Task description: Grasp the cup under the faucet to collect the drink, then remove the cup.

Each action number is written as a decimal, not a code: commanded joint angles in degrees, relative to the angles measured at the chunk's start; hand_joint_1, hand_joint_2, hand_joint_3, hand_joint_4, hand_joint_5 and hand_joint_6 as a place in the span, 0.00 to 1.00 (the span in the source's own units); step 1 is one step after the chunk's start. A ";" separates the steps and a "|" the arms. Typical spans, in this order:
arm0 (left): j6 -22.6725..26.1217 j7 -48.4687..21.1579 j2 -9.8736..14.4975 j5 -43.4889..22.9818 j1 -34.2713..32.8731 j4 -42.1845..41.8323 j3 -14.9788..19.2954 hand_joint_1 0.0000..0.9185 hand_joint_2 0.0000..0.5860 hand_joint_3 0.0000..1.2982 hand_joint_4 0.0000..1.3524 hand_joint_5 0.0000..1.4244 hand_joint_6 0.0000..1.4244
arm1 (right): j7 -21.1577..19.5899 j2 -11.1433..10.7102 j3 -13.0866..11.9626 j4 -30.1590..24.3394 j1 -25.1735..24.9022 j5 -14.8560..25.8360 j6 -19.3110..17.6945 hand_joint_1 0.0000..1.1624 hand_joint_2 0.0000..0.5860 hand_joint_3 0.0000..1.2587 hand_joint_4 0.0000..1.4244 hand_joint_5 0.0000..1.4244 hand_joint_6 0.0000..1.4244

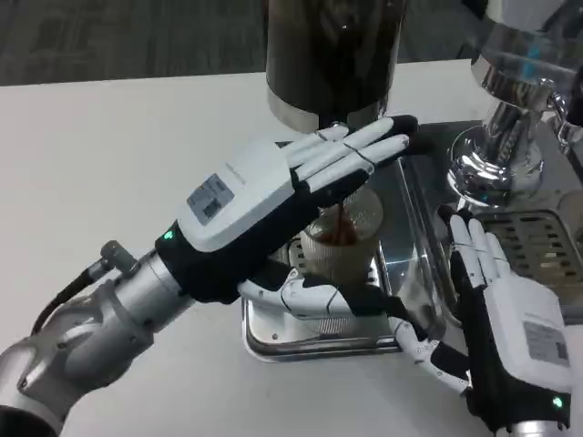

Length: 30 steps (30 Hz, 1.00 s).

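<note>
A clear plastic cup (344,238) stands on the steel drip tray (412,228) under the faucet of a dark drink dispenser (332,55). A brown stream runs into the cup, which holds some brown drink. My left hand (273,196) reaches in from the left and is open around the cup, with its thumb across the near side and its fingers stretched along the far side above the rim. The cup's far rim is hidden by that hand. My right hand (506,319) lies open at the tray's right edge, fingers pointing away from me, holding nothing.
A chrome dispenser (510,127) stands at the back right above a second perforated tray (537,241), just beyond my right hand. White table (109,155) spreads to the left and front.
</note>
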 commanded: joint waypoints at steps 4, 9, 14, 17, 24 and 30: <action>-0.62 -0.68 1.39 2.13 0.96 -0.70 -1.81 0.00 0.26 0.10 0.00 0.16 0.12 | 2.38 -0.13 -2.34 3.31 -2.81 8.39 -6.44 0.43 0.53 0.00 0.00 0.03 0.17; -0.45 -0.66 1.67 1.79 0.94 -0.56 -1.80 0.00 0.26 0.10 0.00 0.16 0.12 | 6.50 -0.49 -3.60 6.42 -5.41 14.44 -10.38 0.46 0.46 0.00 0.00 0.01 0.18; -0.76 -0.84 2.02 1.19 1.03 -0.57 -1.71 0.00 0.26 0.10 0.00 0.16 0.12 | 11.90 -0.87 -4.54 10.86 -9.22 19.74 -13.34 0.51 0.39 0.00 0.00 0.00 0.11; -0.86 -0.89 2.41 0.84 0.95 -0.53 -1.47 0.00 0.26 0.10 0.00 0.16 0.12 | 15.07 -1.04 -4.91 13.06 -11.68 21.67 -13.76 0.52 0.35 0.00 0.00 0.00 0.07; -0.72 -0.97 2.88 -0.84 0.36 0.79 -1.09 0.00 0.36 0.11 0.00 0.17 0.12 | 20.72 -0.39 -5.95 18.58 -17.46 26.12 -14.23 0.53 0.31 0.00 0.00 0.00 0.06; -0.57 -1.14 3.22 -1.94 0.38 0.80 -0.69 0.00 0.38 0.12 0.01 0.17 0.12 | 22.02 0.18 -6.24 21.35 -20.42 27.03 -14.99 0.53 0.30 0.00 0.00 0.00 0.06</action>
